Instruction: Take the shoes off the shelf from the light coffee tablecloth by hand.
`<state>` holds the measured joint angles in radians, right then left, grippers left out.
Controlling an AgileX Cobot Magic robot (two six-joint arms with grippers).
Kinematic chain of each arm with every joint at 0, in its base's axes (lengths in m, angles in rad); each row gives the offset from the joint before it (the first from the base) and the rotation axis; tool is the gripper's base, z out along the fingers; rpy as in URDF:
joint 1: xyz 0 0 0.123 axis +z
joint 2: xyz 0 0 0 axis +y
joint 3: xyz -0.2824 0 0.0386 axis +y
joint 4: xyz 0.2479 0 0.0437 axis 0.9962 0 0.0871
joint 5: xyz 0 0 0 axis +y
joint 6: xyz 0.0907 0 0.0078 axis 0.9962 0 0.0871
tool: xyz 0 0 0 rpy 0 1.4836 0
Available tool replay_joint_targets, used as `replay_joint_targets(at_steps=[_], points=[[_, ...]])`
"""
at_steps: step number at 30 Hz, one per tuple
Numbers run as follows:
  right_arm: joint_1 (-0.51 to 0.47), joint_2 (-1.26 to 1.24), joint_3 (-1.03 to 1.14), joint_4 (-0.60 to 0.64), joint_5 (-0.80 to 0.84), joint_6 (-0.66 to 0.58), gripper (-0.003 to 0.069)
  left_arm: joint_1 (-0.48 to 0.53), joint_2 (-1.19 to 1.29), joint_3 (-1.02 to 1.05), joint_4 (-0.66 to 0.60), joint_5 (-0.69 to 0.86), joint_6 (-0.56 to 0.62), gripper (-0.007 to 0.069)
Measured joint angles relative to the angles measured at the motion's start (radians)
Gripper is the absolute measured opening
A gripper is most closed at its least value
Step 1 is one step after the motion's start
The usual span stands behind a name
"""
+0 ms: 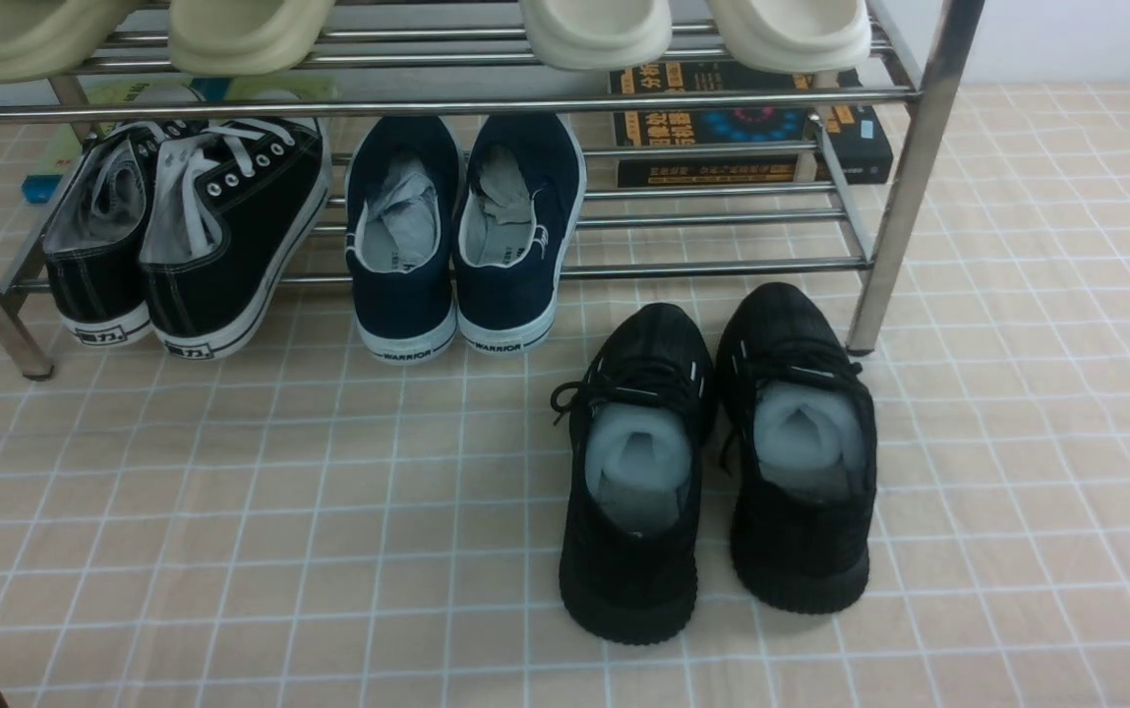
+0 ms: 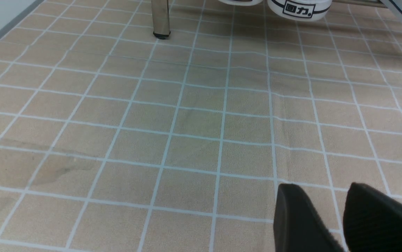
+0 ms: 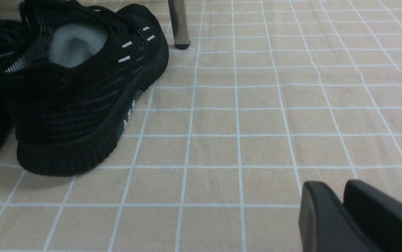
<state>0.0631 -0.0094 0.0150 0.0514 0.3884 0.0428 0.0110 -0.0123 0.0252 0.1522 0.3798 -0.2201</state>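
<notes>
The black shoes (image 1: 628,600) stand side by side, probably for neatness — left fingers (image 2: 295,217) released, right fingers (image 3: 321,220) I cannot tell.

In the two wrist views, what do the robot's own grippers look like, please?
The left gripper has dark, matte, nearly black fingers with rounded tips. The right gripper has the same rounded shape, looking dark grey. I see no markings or cables on them in these views. The arms themselves are not shown, so I cannot describe them.
</notes>
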Motion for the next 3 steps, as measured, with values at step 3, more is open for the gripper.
replay_joint_targets(at_steps=[3], points=[[0.0,0.0,0.0,0.0,0.0,0.0,0.0127,0.0,0.0,0.0,0.0,0.0,0.0,0.0239]])
